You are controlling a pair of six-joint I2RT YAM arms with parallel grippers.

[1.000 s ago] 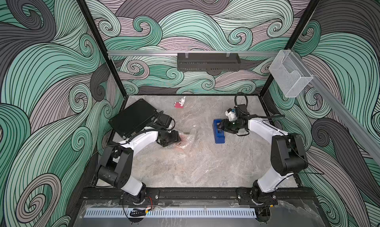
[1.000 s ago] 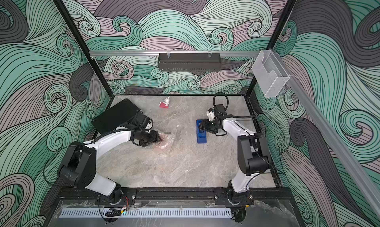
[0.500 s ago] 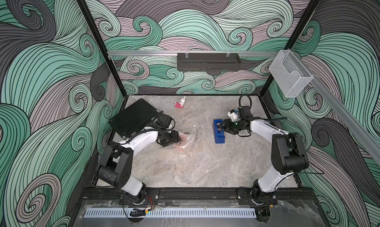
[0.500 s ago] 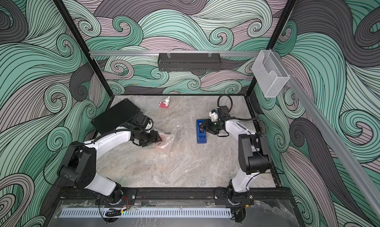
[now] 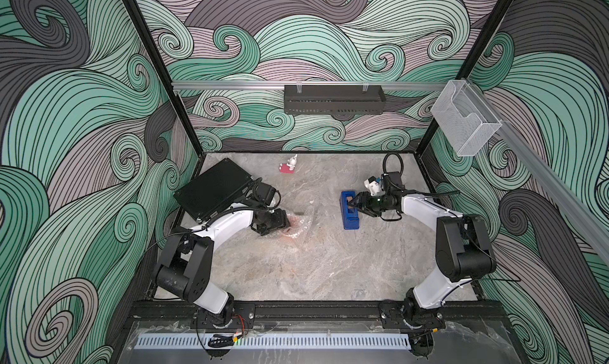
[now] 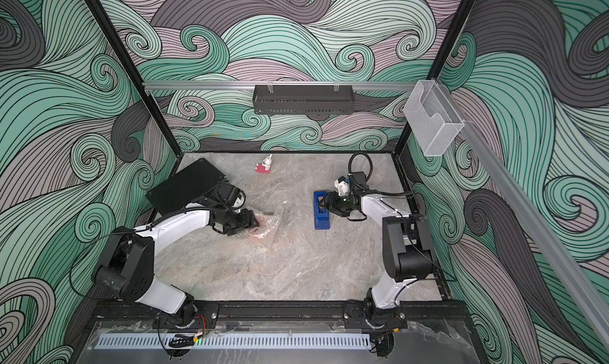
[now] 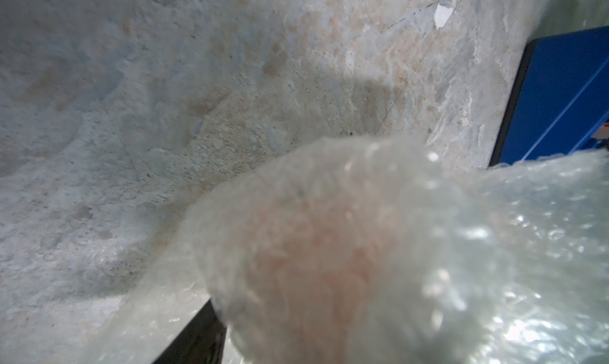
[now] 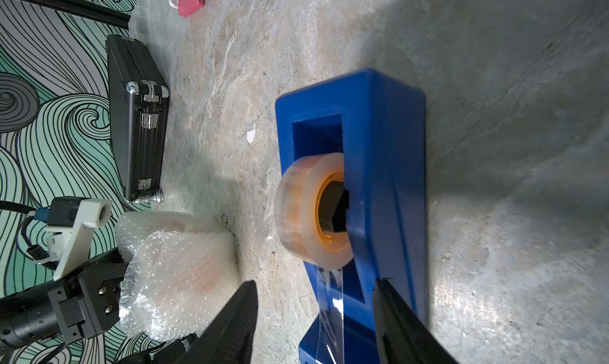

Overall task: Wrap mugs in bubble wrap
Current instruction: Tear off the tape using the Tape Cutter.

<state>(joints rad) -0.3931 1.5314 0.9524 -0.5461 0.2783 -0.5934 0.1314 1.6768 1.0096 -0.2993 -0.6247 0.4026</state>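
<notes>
The mug [image 8: 201, 280] sits in the grip of the left hand [image 5: 285, 223], rolled up in the bubble wrap [image 8: 171, 243]. Only its salmon tint shows through the dotted plastic. The hand is closed on the wrap from opposite sides with the mug inside, and one black finger [image 7: 194, 339] shows right against the bundle in the left wrist view. The bundle lies low on the counter [image 5: 313, 266]. In both top views a loose, crinkled flap of wrap spreads out on the stone just past the fingertips.

Across a stretch of bare counter from that hand, the right hand [image 8: 314, 283] hangs at the blue tape dispenser [image 8: 385, 148]. Its two fingers are spread apart and grip nothing. A strip of clear tape [image 8: 333, 299] runs from the tape roll [image 8: 296, 207] into the gap between them. One finger stands off the dispenser over bare stone on the side toward the bundle. The other lies along the dispenser's far side; whether it touches the plastic I cannot tell.

Behind the left hand, close by its wrist, a black case [image 8: 138, 115] lies flat with its metal latches facing the counter's middle. Farthest out, well beyond both hands, a small red-and-white figurine [image 5: 289, 166] stands alone.
</notes>
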